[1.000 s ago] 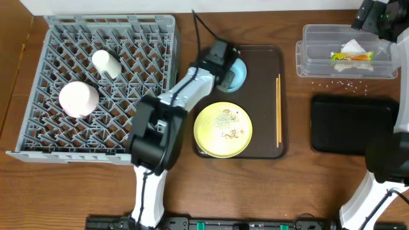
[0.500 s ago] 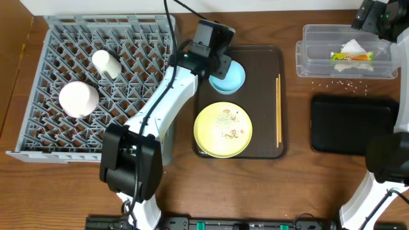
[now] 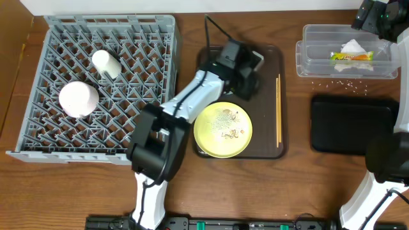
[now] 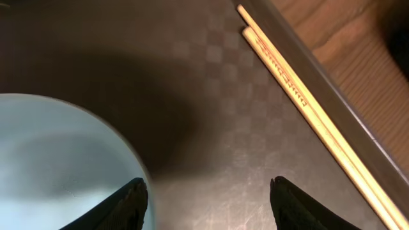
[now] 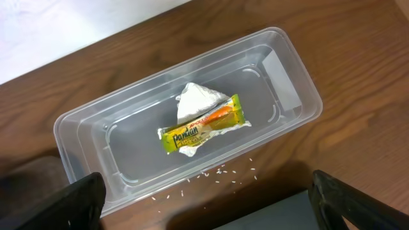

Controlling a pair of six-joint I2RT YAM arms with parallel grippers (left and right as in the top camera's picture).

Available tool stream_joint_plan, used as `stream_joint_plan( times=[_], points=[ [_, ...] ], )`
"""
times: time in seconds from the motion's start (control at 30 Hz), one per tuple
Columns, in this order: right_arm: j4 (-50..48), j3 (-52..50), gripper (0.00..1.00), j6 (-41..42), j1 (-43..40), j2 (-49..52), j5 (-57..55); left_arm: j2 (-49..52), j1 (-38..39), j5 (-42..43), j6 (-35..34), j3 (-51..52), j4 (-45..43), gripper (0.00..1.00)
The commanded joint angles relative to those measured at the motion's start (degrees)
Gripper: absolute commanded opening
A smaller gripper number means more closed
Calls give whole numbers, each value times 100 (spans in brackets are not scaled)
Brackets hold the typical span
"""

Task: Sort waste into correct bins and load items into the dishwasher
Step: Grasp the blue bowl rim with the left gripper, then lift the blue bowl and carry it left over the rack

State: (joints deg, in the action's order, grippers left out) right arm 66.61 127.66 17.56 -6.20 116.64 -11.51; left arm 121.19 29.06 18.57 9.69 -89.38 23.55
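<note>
Now my left pincer (image 4: pixel 208 204) hangs spread and empty over the brown tray (image 4: pixel 211 83). The blue bowl (image 4: pixel 57 160) sits low-left in the wrist view, rim at one tip, and the chopsticks (image 4: pixel 307 105) slant beyond. Overhead, my arm hides that bowl. My right pincer (image 5: pixel 208 201) gapes wide above the tub (image 5: pixel 83 134).

Hidden bowl (image 4: pixel 57 160)
On the tray (image 3: pixel 263 121), the left arm (image 3: pixel 192 96) covers the bowl overhead; wrist view crops it and 2 chopsticks (image 4: pixel 307 108).
</note>
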Motion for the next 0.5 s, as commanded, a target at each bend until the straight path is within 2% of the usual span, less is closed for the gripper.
stream_joint_plan(
  times=[0.0, 0.13, 0.3, 0.47],
  points=[
    [4, -22, 99, -44, 24, 7, -24, 87, 92, -623, 120, -31, -76, 63],
    [4, -22, 99, -44, 24, 7, -24, 190, 118, -1200, 118, -31, -184, 62],
    [4, -22, 99, -44, 24, 7, -24, 402, 114, -1469, 116, -31, -225, 61],
    [4, -22, 99, -44, 24, 7, -24, 695, 120, -1453, -52, -31, -223, 51]
  ],
)
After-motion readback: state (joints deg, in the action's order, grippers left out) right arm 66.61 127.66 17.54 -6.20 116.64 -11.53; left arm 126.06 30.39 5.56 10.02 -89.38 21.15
